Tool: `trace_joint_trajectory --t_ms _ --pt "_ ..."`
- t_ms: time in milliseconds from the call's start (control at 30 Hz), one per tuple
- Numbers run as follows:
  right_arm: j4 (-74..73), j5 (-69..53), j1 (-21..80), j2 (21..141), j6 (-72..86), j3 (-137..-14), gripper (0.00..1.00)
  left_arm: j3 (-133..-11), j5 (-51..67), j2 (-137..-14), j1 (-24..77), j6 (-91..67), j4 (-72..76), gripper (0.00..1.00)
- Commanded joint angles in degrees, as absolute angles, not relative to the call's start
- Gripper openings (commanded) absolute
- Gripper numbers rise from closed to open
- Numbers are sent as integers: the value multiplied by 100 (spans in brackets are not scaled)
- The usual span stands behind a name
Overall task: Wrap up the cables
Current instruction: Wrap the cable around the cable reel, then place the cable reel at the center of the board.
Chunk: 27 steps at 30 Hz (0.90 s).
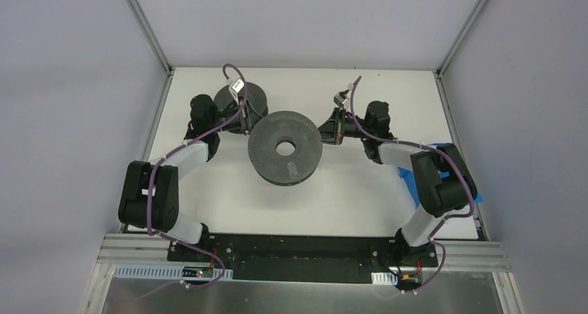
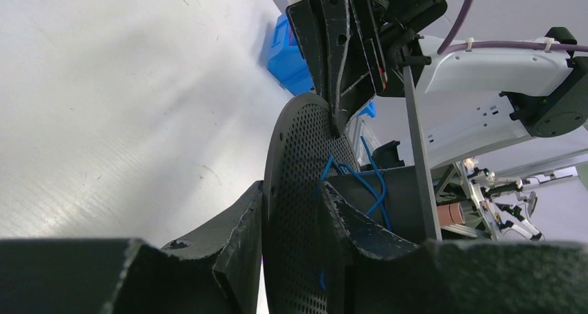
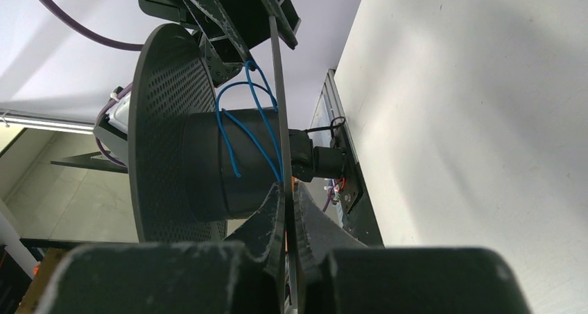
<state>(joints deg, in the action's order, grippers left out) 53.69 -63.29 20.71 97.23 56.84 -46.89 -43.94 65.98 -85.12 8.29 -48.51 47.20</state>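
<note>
A large dark grey spool [image 1: 267, 151] hangs in the middle, held by my right gripper. My left gripper [image 1: 244, 128] is open around its perforated flange [image 2: 298, 141]; the jaws [image 2: 292, 193] stand on both sides of the disc. My right gripper [image 1: 324, 130] is shut on the thin edge of the same flange [image 3: 288, 190]. A very thin blue cable [image 3: 222, 137] lies in a few loose loops round the spool's hub [image 3: 201, 161]. It also shows in the left wrist view [image 2: 383, 186]. No reddish-brown cable shows.
A second dark grey spool [image 1: 255, 96] stands at the back left, partly behind my left arm. A blue object [image 1: 414, 179] lies at the right edge under my right arm. Grey walls close in the white table [image 1: 208, 203].
</note>
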Motion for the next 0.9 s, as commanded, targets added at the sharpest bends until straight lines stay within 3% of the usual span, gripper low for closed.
trace_joint_trajectory --t_ms 0,233,867 --pt "5727 -6204 1967 9776 5979 -4647 0 -4764 6835 -8337 835 -4725 4892 31" --pt "6254 -6249 1968 9823 6363 -4587 0 -4721 6806 -8200 836 -4631 4684 39" --pt "6790 -6270 1968 9834 6586 -4366 0 -5003 6691 -7788 735 -4300 3740 44"
